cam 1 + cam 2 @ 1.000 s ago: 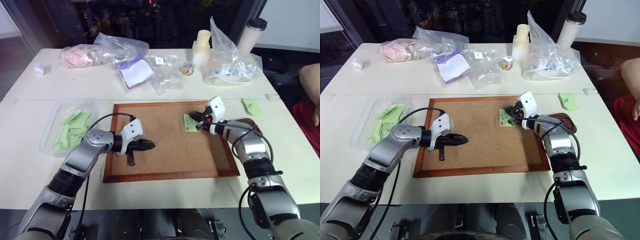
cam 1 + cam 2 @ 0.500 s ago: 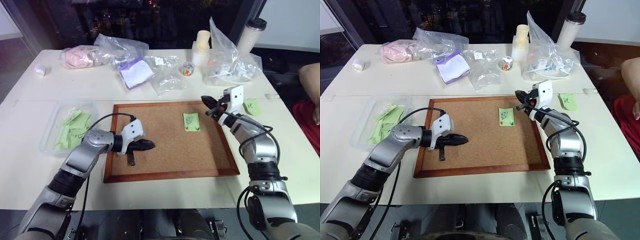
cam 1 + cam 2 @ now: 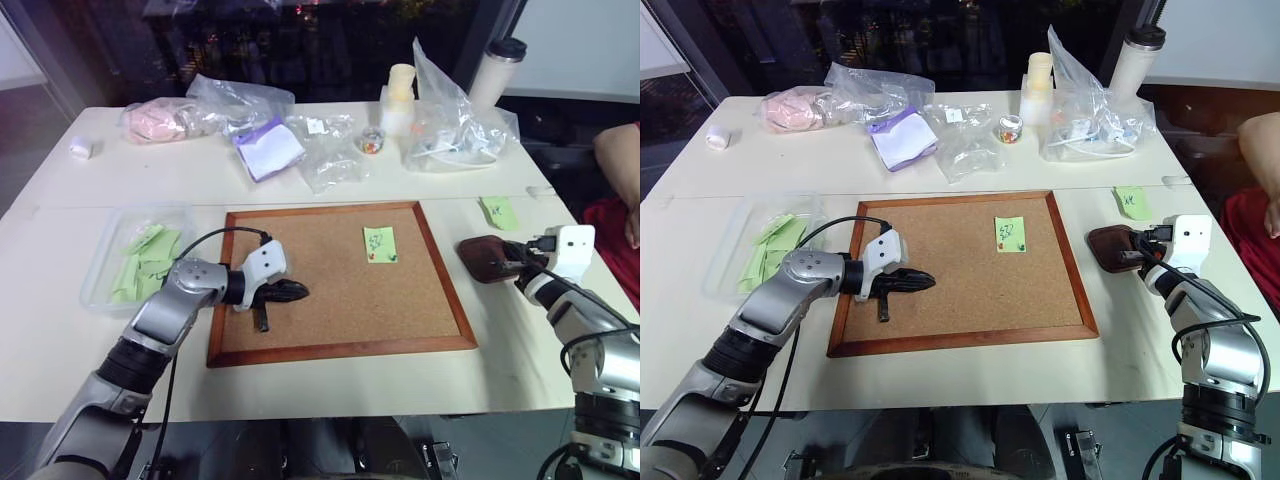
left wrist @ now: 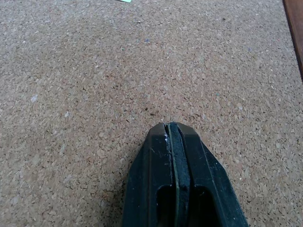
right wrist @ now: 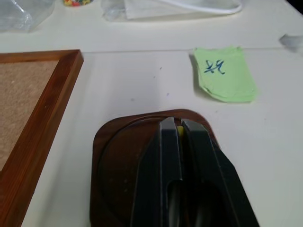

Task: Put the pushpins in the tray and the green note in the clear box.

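1. Pushpins (image 3: 386,257): small coloured heads show at the lower edge of the green note (image 3: 379,243), which lies flat on the corkboard (image 3: 340,280), in the half of the cork nearer the tray.
2. In the right wrist view a small yellow thing (image 5: 180,129) is pinched between the right gripper's fingertips (too small to say whether it is a pin).
3. Right gripper (image 3: 510,263): jaws pressed together on that yellow thing, tips hanging over the tray (image 5: 118,165), which sits on the table (image 3: 320,175) just beside the corkboard's frame, off its right edge.
4. Left gripper (image 3: 295,291): jaws together with nothing between them, just above the bare cork in the corkboard's left half, well apart from the note.
5. Clear box (image 3: 100,262): on the table off the corkboard's left edge, with several green slips (image 3: 145,262) lying inside.
6. Another green slip (image 5: 225,74), marked in blue ink, lies on the table beyond the tray, away from the corkboard.
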{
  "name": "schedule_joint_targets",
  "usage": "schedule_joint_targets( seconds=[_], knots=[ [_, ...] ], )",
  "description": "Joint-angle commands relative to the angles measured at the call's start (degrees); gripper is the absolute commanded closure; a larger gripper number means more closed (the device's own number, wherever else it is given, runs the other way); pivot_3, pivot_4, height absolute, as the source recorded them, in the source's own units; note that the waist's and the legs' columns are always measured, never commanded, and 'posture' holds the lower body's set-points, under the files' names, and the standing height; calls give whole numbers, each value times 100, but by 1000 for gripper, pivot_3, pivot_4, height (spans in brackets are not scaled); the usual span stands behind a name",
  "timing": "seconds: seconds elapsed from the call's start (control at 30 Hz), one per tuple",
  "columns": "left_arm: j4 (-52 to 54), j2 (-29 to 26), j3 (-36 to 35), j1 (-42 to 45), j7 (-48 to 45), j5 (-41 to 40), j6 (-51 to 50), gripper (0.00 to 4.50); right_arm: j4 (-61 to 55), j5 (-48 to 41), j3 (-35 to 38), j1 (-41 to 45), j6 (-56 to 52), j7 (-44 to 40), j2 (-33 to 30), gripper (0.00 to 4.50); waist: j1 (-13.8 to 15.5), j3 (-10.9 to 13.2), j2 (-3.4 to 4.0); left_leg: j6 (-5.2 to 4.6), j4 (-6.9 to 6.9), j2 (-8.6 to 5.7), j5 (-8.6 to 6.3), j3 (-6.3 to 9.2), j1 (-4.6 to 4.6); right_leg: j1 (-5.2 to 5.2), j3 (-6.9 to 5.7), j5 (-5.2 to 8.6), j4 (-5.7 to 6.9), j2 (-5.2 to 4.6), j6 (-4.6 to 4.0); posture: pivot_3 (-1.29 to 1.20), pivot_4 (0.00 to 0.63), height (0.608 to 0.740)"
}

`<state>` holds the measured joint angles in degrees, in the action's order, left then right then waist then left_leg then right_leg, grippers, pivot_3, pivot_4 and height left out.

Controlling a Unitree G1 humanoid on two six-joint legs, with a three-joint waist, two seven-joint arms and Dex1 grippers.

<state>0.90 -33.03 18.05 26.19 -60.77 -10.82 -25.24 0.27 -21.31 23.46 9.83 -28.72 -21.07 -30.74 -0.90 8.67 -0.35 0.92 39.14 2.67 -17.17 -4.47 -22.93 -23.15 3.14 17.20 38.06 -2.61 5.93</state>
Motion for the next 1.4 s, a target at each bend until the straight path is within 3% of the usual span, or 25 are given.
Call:
schedule_joint_targets(
  seconds=[0.03,0.1,0.2,0.4,0.47,0.8,0.93,1.07,1.4],
  knots=[
    [-262,20,311,-93,-93,230,16,4500,48,156,-11,-17,117,40,-89,4483,12,-1,1,0,0,0,0,0,0,0,0,0,0,0,0,0,150,734],
    [-278,35,331,-96,-92,253,39,4500,127,189,-34,-29,156,21,-78,4483,24,-1,1,0,0,-2,0,0,-1,2,0,0,-2,-2,0,0,150,734],
    [-267,46,324,-106,-99,247,34,4500,164,227,-79,-29,164,14,-57,3671,22,-2,2,0,0,-3,0,0,-1,3,0,0,-2,-3,0,0,150,734],
    [-262,63,307,-131,-58,251,21,4500,146,182,-23,-25,153,5,-62,817,23,-3,4,0,0,-2,0,1,-1,3,0,0,-3,-3,0,0,150,734],
    [-263,74,308,-136,-48,252,18,4500,127,138,3,-15,145,-16,-61,52,24,-3,4,0,0,-2,0,2,-1,4,0,0,-3,-3,0,0,150,734],
    [-240,57,269,-155,-34,243,-5,4500,-494,-195,36,105,285,-250,-82,52,25,-3,4,-1,0,-2,0,2,-1,5,-1,0,-4,-3,0,0,150,734],
    [-206,14,248,-179,-44,240,-19,4500,-1274,-462,-479,36,55,-818,-118,52,14,-8,12,-2,-1,-1,-1,7,2,6,0,0,-4,0,1,0,150,734],
    [-225,-7,234,-165,-46,250,-19,4500,-1681,-416,-1436,37,-145,-1106,97,52,13,-12,5,-5,-1,0,-3,9,3,8,-1,1,-6,0,1,0,150,734],
    [-229,-26,232,-137,-24,278,-17,4500,-790,230,-2227,239,472,-1132,507,52,18,-12,4,-5,-1,-1,-3,5,2,6,-3,1,-6,0,-1,0,150,734]
  ],
)
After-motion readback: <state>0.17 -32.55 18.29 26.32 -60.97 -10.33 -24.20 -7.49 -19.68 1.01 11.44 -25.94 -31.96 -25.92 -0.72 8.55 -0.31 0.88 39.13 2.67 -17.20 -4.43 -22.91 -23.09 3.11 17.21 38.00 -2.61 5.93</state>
